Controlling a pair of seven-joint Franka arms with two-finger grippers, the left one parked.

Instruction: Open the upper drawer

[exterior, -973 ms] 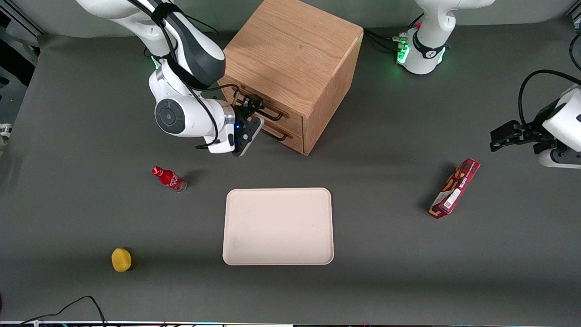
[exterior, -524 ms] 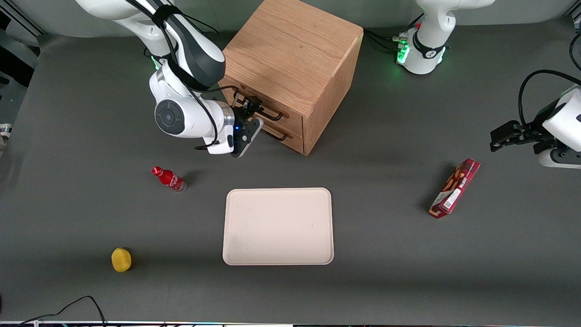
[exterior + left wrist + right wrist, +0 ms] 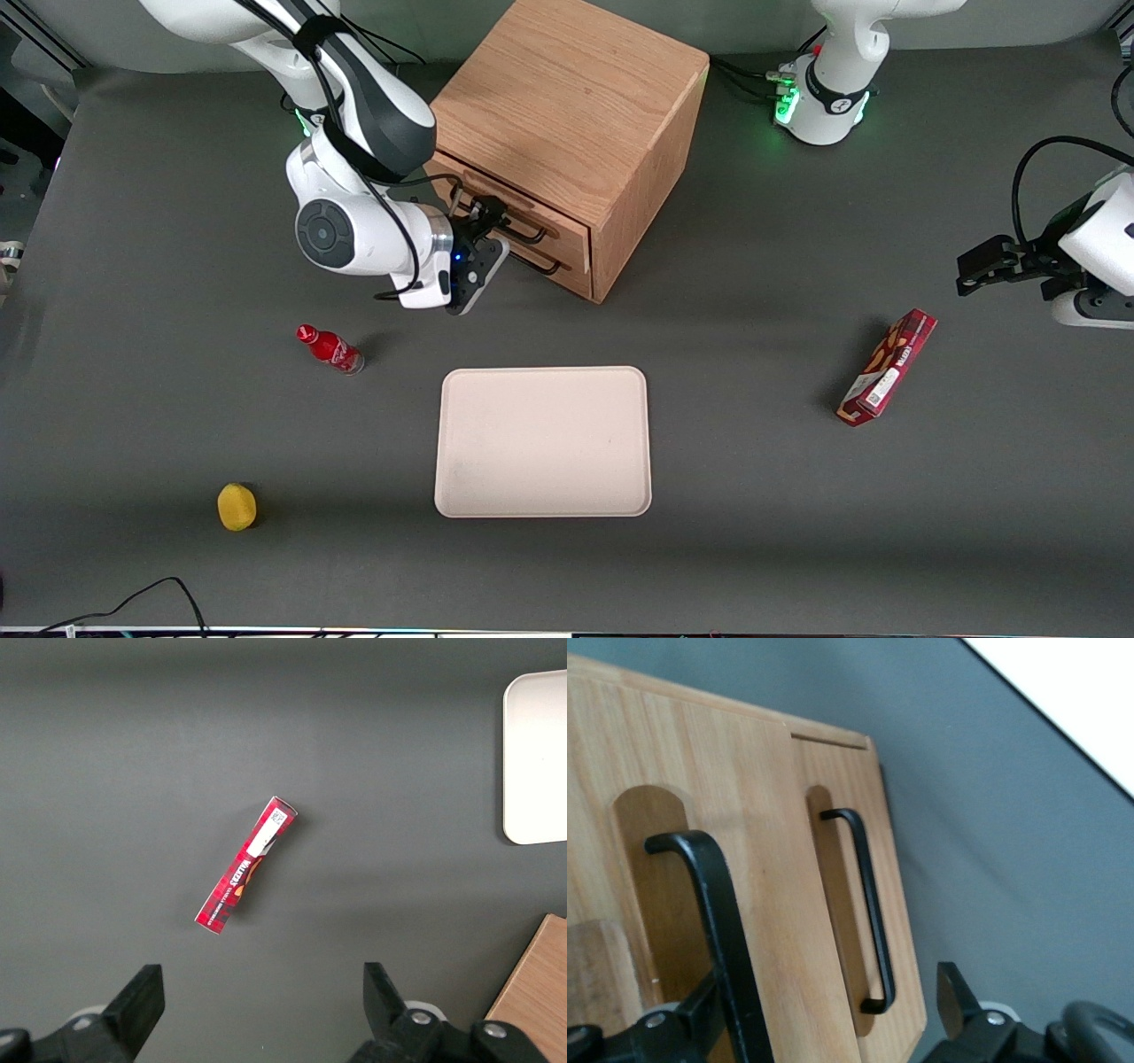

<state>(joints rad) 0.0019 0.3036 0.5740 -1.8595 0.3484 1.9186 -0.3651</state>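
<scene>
Though unlabelled, hand [image 3: 485, 219] at upper drawer [image 3: 523, 206]

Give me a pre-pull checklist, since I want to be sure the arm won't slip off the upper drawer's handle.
1. Gripper at the upper drawer, not the lower drawer: ok.
2. Handle between the fingers: ok, it lies against one finger.
3. Fingers shut on the handle: not ok, they are open.
4. Pull path in front of the drawer: ok, the red bottle and tray lie nearer the front camera.
5. Drawer fully open: not ok, barely proud of the lower one.
</scene>
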